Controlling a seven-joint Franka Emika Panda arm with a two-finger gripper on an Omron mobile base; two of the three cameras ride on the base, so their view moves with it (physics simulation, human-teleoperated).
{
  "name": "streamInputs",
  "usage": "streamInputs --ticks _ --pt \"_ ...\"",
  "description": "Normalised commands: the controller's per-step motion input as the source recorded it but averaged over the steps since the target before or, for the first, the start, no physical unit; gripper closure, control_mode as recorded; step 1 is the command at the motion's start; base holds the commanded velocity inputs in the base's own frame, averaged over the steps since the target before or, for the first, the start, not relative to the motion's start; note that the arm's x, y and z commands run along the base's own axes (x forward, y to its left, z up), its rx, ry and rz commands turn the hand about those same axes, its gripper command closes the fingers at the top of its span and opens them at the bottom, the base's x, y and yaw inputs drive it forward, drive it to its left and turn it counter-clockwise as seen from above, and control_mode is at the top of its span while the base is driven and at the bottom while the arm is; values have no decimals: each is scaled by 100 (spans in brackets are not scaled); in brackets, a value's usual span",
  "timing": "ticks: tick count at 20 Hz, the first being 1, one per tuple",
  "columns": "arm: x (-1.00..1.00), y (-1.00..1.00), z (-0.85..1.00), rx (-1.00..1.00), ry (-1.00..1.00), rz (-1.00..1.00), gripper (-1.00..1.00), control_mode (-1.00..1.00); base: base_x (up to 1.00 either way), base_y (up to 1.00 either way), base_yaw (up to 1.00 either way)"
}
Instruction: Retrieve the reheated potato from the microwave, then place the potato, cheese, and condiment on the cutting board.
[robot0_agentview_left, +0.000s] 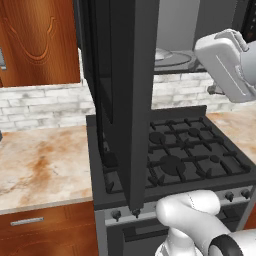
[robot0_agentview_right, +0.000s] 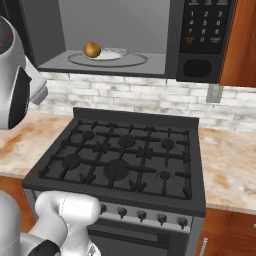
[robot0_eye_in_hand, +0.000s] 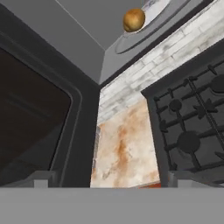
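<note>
I have the gripper (robot0_eye_in_hand: 105, 178) spread wide and empty, facing the open microwave (robot0_agentview_right: 200, 65), because the potato (robot0_agentview_right: 92, 49) sits on its turntable (robot0_agentview_right: 131, 60) awaiting pickup.

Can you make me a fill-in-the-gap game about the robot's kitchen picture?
1. The potato sits inside the ____.
2. The microwave door is swung ____.
3. Right below the microwave is a black gas ____.
4. The wall behind the stove is made of pale ____.

Missing words: microwave; open; stove; bricks.
</note>
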Motion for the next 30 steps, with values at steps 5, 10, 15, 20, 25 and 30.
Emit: streamInputs --ticks 5,10,15,20,25,30 --pt "38 -29 0 -9 -1 6 -100 -100 0 0 0" --pt "40 -15 1 -12 -16 14 -100 -100 0 0 0" --pt "43 -9 -2 -24 -30 16 -100 -100 0 0 0" --pt "61 -1 0 -24 -6 2 -100 -100 0 0 0" --pt "67 0 1 -15 0 1 -100 -100 0 0 0" --pt "68 0 -4 -9 -4 4 -100 -100 0 0 0"
